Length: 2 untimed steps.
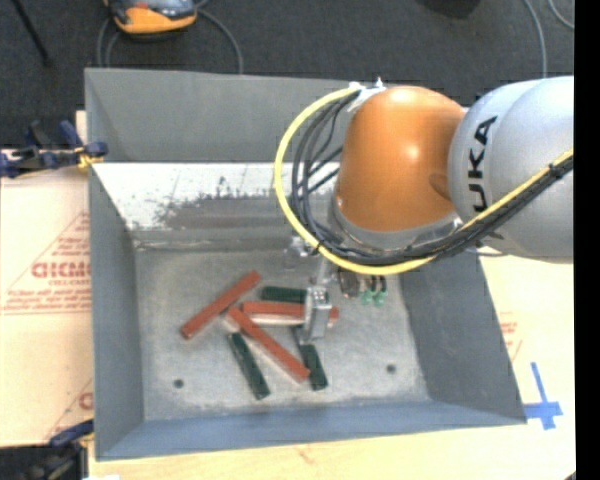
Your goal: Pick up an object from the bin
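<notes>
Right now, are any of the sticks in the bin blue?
No, the heap in the bin is made of reddish-brown sticks and dark green sticks.

Landmark: heap of red and green sticks (270,346), mid-floor of bin (110,298).
- Left of heap: bare floor up to the wall, open from above.
- In front of heap: narrow bare strip.
- Right of heap: bare floor.
- Behind and above heap: orange cover (395,158) and cable loop (300,168) block descent.
- End effector (318,320) stands at the heap's right end.
</notes>
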{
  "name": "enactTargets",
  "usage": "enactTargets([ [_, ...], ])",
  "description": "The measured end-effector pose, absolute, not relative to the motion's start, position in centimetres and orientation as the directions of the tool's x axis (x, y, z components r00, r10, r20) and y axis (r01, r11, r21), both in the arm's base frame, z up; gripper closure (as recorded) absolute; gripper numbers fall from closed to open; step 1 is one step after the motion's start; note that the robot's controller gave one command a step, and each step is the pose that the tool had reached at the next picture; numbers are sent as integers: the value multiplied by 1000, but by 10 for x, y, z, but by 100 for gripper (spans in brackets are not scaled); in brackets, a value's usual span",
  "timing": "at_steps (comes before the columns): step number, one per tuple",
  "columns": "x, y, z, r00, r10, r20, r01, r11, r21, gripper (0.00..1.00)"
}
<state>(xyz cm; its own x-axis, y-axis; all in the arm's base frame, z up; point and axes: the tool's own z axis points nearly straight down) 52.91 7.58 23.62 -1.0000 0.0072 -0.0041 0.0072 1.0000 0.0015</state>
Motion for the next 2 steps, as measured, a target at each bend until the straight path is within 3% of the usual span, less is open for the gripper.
enactTargets([
  [1, 529, 76, 236, -1000, 7, -4, 7, 1000, 2, 0],
  [2, 552, 66, 186, -1000, 23, -12, 23, 1000, 3, 0],
])
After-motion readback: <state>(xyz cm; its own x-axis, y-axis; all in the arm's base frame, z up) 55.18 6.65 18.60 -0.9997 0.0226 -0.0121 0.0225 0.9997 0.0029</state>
